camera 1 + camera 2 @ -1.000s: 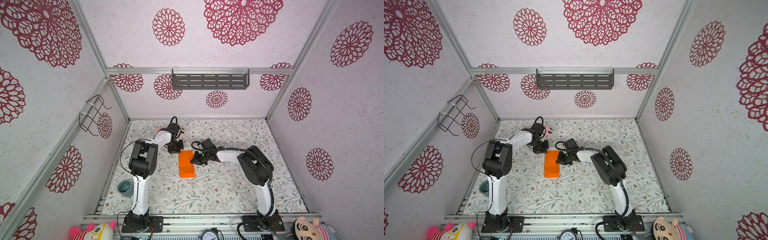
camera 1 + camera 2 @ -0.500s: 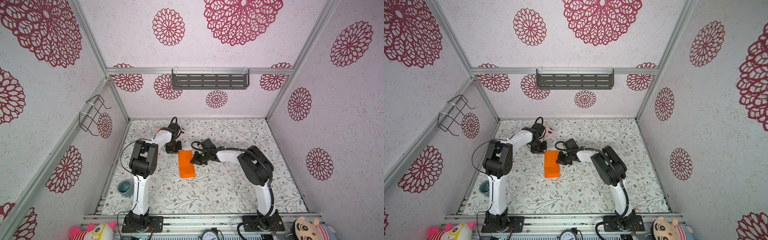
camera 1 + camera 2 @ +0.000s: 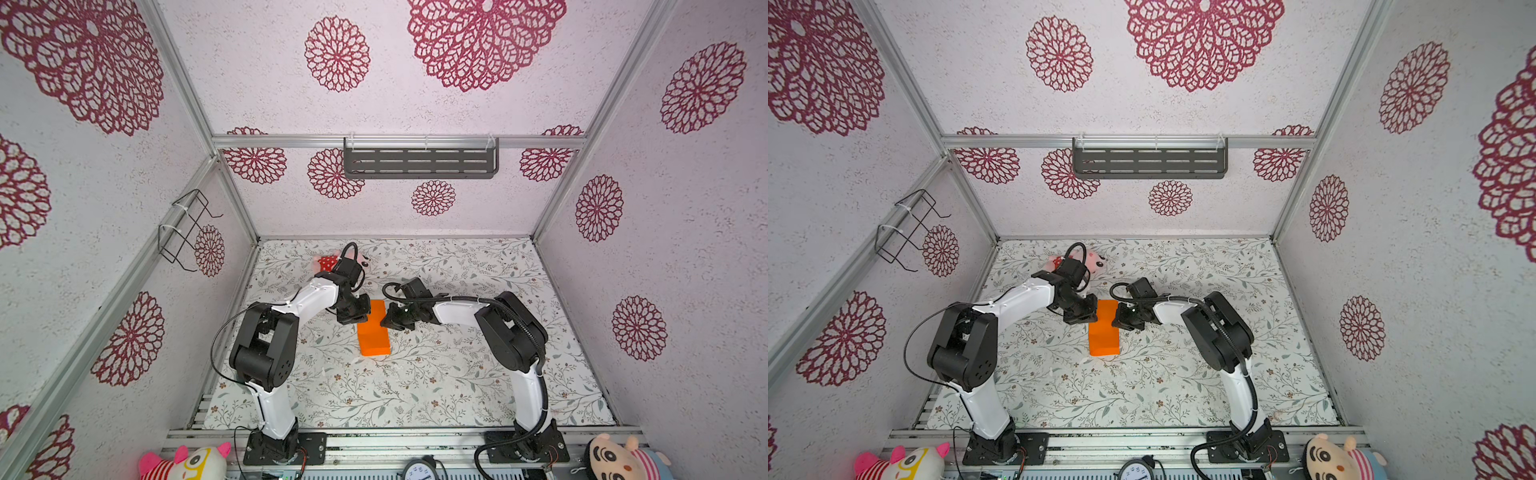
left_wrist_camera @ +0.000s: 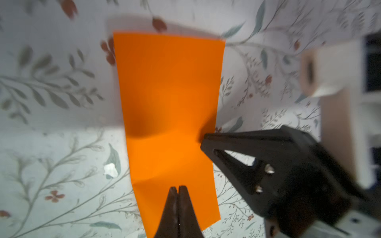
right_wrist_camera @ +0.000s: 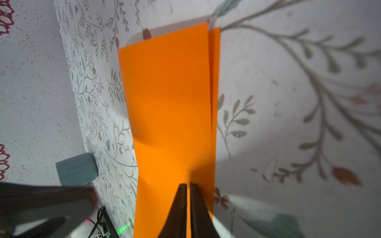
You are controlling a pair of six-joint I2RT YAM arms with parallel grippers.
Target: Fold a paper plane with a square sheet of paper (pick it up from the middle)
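The square sheet of paper (image 3: 373,337) (image 3: 1104,337) is bright orange and lies on the floral mat, folded in half into a long rectangle. Its far end looks slightly raised. My left gripper (image 3: 362,318) (image 3: 1091,318) is shut, its tips over the sheet's far left edge (image 4: 178,188). My right gripper (image 3: 387,324) (image 3: 1116,324) meets the opposite edge. In the right wrist view its jaws (image 5: 188,185) stand almost closed with a sliver of orange between them. The sheet's two layers (image 5: 169,103) nearly line up. No paper plane shape shows.
A pink plush toy (image 3: 328,262) (image 3: 1096,259) lies behind the left arm at the back. A teal cup (image 5: 76,169) stands near the left wall. Plush toys (image 3: 187,463) (image 3: 615,459) sit at the front rail. A wire basket (image 3: 183,228) hangs on the left wall.
My left gripper has moved nearer and to the right, from beside the sheet's far corner onto its left edge. The right arm and the sheet have stayed put.
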